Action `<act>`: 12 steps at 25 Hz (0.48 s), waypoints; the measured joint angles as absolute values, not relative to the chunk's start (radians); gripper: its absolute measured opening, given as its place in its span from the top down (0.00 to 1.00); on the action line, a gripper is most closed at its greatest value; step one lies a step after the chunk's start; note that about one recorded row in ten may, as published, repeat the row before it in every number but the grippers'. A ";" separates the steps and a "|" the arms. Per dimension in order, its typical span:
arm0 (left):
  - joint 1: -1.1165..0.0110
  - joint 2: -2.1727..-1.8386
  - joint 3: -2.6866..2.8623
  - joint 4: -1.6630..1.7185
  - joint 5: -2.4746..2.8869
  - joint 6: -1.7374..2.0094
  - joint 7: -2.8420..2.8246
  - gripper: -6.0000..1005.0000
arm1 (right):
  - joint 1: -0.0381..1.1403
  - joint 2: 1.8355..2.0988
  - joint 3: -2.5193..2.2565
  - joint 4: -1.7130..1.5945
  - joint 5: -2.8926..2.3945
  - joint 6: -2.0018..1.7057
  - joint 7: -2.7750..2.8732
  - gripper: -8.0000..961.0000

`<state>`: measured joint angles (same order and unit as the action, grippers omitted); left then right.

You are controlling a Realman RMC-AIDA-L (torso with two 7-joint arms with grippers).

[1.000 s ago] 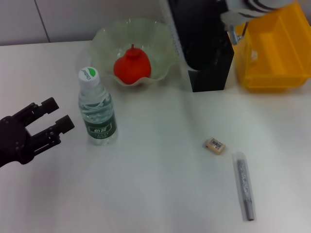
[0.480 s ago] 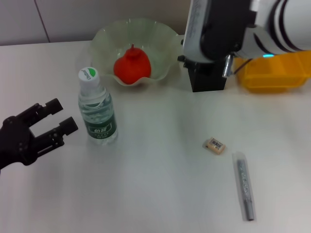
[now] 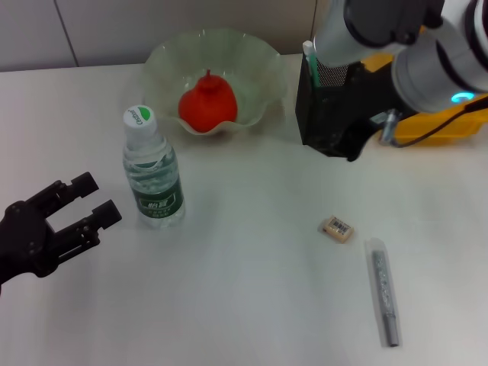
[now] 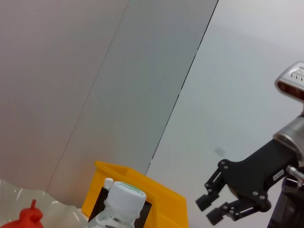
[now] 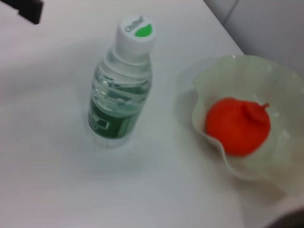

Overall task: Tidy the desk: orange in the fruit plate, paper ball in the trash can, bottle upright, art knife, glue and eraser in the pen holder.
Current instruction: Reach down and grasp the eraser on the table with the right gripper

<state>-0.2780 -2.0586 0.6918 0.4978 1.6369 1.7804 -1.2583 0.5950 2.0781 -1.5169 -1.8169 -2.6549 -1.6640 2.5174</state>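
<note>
White matte desk (image 3: 244, 305), smooth. Glossy orange (image 3: 207, 104) sits in ruffled translucent fruit plate (image 3: 164, 61); clear plastic bottle w/ green label (image 3: 152, 171) upright nearby. Small tan eraser (image 3: 338, 228) and grey art knife (image 3: 383, 293) lie flat w/ open desk around. Black left gripper (image 3: 85, 200) held well above desk beside bottle, fingers apart. Right gripper (image 3: 347, 141) seen before black pen holder (image 3: 320, 114); finger state cannot be told.

One bottle (image 3: 152, 172), one orange (image 3: 207, 104), one fruit plate (image 3: 164, 59), one eraser (image 3: 338, 228). One art knife (image 3: 383, 291), one black pen holder (image 3: 329, 107), one yellow bin (image 3: 436, 122). Two hands: left (image 3: 90, 200), right (image 4: 222, 207).
</note>
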 joint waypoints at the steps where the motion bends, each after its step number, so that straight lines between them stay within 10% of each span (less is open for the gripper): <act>1: -0.278 -2.059 0.692 0.494 1.637 1.781 -1.258 0.22 | 0.625 2.078 -1.504 -1.816 -2.669 -1.708 2.539 0.73; 12: -0.273 -2.059 0.704 0.482 1.637 1.786 -1.249 0.22 | 0.770 2.078 -1.385 -1.608 -2.682 -1.865 2.615 0.74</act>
